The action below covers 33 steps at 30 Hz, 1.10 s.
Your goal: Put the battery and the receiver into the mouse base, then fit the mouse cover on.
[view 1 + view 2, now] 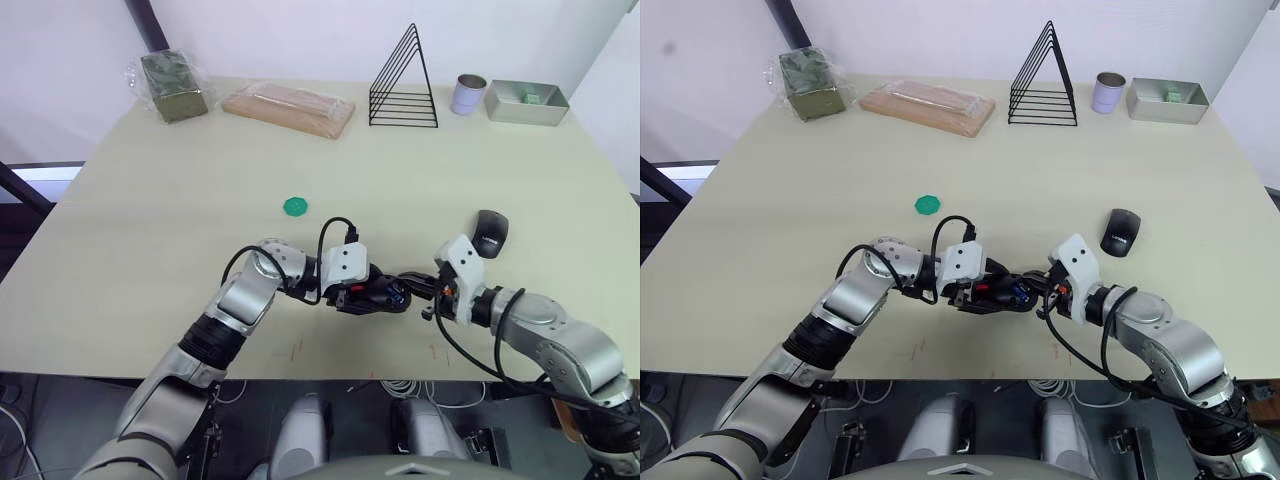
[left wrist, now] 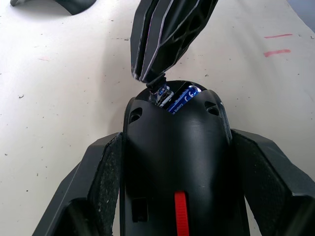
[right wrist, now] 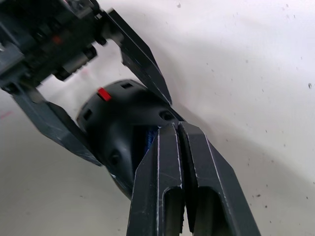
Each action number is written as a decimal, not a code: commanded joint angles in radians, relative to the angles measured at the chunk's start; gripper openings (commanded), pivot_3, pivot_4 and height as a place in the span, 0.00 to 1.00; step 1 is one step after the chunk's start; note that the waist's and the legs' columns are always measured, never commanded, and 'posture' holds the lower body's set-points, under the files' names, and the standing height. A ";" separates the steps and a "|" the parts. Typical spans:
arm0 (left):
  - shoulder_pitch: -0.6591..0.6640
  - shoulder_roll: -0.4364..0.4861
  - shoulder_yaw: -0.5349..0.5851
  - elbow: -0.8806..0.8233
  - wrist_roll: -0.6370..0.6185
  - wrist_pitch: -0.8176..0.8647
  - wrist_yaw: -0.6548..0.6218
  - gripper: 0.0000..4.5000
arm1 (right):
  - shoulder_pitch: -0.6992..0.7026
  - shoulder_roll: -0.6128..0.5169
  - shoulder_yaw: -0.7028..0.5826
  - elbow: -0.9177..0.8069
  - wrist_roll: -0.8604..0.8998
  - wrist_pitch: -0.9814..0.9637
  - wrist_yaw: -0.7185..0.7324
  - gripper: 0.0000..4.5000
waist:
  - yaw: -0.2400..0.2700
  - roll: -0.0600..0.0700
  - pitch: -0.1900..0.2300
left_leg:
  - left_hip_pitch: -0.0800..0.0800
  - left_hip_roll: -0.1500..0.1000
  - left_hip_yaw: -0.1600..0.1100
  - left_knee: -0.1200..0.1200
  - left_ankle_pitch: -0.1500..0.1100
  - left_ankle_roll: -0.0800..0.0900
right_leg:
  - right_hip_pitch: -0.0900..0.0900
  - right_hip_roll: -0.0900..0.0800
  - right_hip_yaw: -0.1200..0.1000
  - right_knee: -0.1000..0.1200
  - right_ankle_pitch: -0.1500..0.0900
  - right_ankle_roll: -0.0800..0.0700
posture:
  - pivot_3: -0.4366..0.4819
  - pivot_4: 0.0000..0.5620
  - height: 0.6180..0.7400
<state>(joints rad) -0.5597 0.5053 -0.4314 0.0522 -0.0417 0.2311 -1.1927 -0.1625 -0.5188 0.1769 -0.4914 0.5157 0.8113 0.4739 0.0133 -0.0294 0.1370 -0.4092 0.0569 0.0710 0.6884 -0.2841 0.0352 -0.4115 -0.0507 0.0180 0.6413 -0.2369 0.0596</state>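
Two grippers are met near the front edge of the desk (image 1: 150, 200), where the mouse base (image 2: 174, 147) is clamped between the fingers of the left gripper (image 1: 375, 293), one finger on each flank. The battery (image 2: 183, 99) is seen lying in the hollow at the base's far end, blue with white lettering, seemingly seated or nearly so. The right gripper (image 2: 150, 78) is pressed shut, its tips pinched on a small silvery piece beside the battery, judged to be the receiver, though this cannot be told for certain. The base is judged light, rigid and smooth-sided, so a flank grip is the sound hold; the battery is likely to roll if freed. The left forearm is bent inward across the front edge, the right arm reaching in from the right side to meet it, tips angled down into the hollow. Farther back, toward the right edge, the mouse cover (image 1: 1121, 232) is left lying alone on the desk, well apart from both grippers; it is judged thin, slick and best taken by its sides.
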 commanded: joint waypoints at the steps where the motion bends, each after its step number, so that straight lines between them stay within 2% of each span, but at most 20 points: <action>1: -0.001 0.007 0.001 -0.001 0.008 0.005 -0.001 0.64 | 0.008 0.013 0.007 -0.008 -0.017 -0.026 0.008 0.02 | 0.000 0.000 0.000 | 0.000 0.000 0.000 0.000 0.000 0.000 | 0.000 0.000 0.000 0.000 0.000 0.000 | 0.48 0.27 1.00; 13: 0.003 0.005 -0.001 -0.005 0.008 0.009 0.001 0.64 | 0.064 0.051 0.058 0.041 -0.101 -0.074 0.013 0.02 | -0.001 0.000 0.000 | 0.004 0.000 0.001 0.000 0.000 0.000 | 0.003 0.000 0.001 0.001 0.000 0.000 | 0.48 0.27 1.00; 23: 0.005 -0.001 -0.003 0.007 0.009 0.007 0.009 0.64 | 0.128 0.042 0.050 0.074 -0.147 -0.158 0.047 0.02 | -0.001 0.000 0.000 | 0.011 0.000 0.002 -0.001 0.000 0.000 | 0.008 0.000 0.002 0.001 -0.002 -0.004 | 0.48 0.27 1.00; 27: 0.003 -0.004 -0.001 0.014 0.008 0.005 0.011 0.64 | 0.116 0.055 -0.076 -0.019 -0.038 -0.195 0.091 0.02 | 0.000 0.000 0.000 | 0.010 0.000 0.002 -0.001 0.000 0.000 | 0.008 0.000 0.002 0.001 -0.002 -0.004 | 0.48 0.27 1.00; 31: 0.003 -0.007 0.001 0.017 0.007 0.007 0.014 0.64 | 0.143 -0.081 -0.206 -0.123 0.046 -0.134 0.170 0.02 | 0.002 0.001 0.000 | 0.010 0.000 0.002 -0.001 0.000 0.000 | 0.008 0.000 0.003 0.001 -0.002 -0.004 | 0.48 0.27 1.00; 33: 0.002 -0.009 0.002 0.018 0.006 0.008 0.015 0.64 | 0.176 -0.157 -0.275 -0.159 0.097 -0.106 0.215 0.14 | 0.002 0.000 0.000 | 0.010 0.000 0.002 -0.001 0.000 0.000 | 0.008 0.000 0.003 0.000 -0.002 -0.004 | 0.48 0.27 1.00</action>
<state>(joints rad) -0.5571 0.4972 -0.4317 0.0641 -0.0406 0.2354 -1.1808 0.0003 -0.6593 -0.0431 -0.5970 0.5616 0.6873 0.6530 0.0156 -0.0289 0.1370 -0.3990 0.0569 0.0725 0.6876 -0.2842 0.0352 -0.4032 -0.0509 0.0207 0.6412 -0.2391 0.0560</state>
